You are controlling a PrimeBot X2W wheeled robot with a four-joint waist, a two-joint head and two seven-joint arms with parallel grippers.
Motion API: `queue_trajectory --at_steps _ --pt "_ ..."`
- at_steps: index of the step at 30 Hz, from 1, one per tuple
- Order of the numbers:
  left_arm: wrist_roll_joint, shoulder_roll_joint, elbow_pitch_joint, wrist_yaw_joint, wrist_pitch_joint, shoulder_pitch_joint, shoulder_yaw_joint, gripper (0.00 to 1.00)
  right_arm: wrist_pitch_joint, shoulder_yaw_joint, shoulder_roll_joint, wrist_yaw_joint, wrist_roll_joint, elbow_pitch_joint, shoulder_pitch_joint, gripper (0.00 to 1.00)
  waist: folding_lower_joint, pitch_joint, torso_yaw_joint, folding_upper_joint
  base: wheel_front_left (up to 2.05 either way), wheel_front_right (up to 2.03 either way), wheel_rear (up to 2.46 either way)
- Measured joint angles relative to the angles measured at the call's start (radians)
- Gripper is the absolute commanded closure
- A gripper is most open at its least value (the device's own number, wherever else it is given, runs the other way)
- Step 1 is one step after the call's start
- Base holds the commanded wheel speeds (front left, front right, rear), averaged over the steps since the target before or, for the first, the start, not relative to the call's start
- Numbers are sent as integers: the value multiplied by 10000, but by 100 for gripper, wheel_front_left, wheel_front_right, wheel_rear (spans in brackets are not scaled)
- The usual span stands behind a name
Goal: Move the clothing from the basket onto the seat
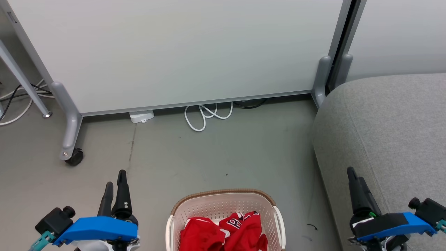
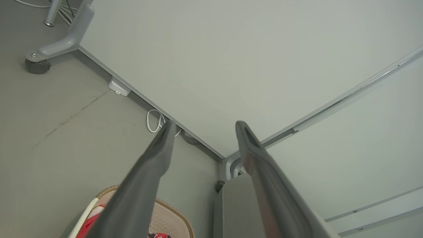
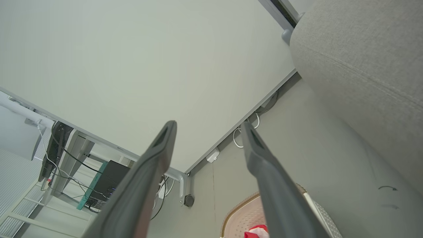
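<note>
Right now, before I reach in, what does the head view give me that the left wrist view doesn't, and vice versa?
Head view, not left wrist: the right gripper, open by the seat, and both handles of the basket. Left wrist, not head: the wide, empty gap between the left gripper's fingers, seen end-on. Both: the red clothing in the basket, the seat's end, the white cable under the partition.

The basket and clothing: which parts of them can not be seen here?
- Basket: near half cut off by head view's bottom edge.
- Clothing: lower part cut off there; lettering folded, partly hidden.
- Wrist views: left jaws and right jaws cover much of both.
</note>
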Motion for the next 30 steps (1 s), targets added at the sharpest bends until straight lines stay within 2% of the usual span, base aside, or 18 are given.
queue_trajectory --at_steps 15,30 --pt "2276 52 84 59 -474 -42 -395 0 -468 111 -8 10 -2190 10 -6 0 0 -12 49 0 0 0 0" --pt "3921 67 351 105 -869 -120 -688 0 -805 232 -15 10 -3935 249 -109 0 0 -17 92 0 0 0 0"
